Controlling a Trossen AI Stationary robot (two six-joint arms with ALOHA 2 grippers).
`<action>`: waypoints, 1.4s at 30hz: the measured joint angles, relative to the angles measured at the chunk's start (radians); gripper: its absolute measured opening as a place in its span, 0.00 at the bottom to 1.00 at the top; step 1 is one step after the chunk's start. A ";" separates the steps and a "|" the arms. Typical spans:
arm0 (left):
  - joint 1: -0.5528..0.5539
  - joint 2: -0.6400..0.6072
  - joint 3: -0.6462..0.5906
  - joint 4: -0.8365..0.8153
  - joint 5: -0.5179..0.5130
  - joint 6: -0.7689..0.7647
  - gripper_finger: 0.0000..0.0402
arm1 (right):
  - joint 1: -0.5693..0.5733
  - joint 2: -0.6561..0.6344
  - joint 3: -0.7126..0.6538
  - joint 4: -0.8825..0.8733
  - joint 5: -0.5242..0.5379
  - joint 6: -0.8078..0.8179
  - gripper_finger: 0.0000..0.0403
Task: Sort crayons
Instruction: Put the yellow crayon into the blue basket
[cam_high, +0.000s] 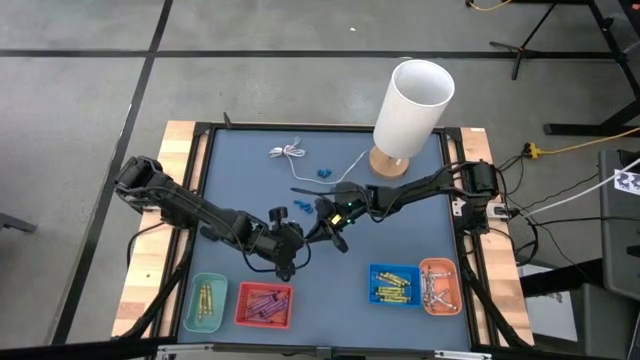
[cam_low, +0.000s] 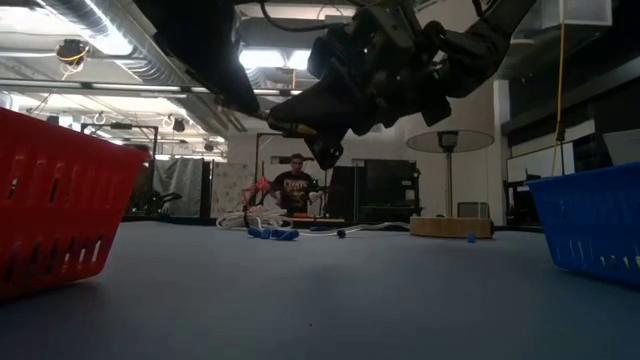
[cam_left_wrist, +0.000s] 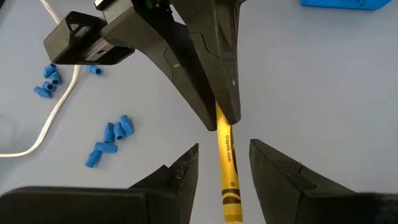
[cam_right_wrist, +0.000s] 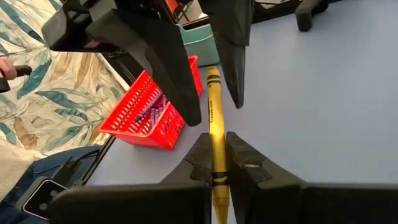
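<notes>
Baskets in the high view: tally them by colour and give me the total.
Teal basket: 1
Red basket: 1
Blue basket: 1
Orange basket: 1
Total: 4

Matt mat, plastic baskets

The crayon (cam_left_wrist: 227, 168) wore printed paper; the red basket (cam_right_wrist: 149, 115) was slotted plastic; the mat (cam_high: 400, 235) looked matt.
</notes>
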 joint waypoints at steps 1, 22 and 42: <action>0.000 0.000 0.000 0.000 0.001 0.000 0.32 | 0.000 0.000 0.000 0.000 0.001 0.000 0.05; 0.000 0.000 0.000 -0.002 0.020 -0.002 0.03 | 0.000 0.000 0.000 0.044 0.002 -0.004 0.05; 0.000 0.000 0.000 0.000 0.028 -0.001 0.02 | 0.000 0.000 0.000 0.043 0.006 0.020 0.22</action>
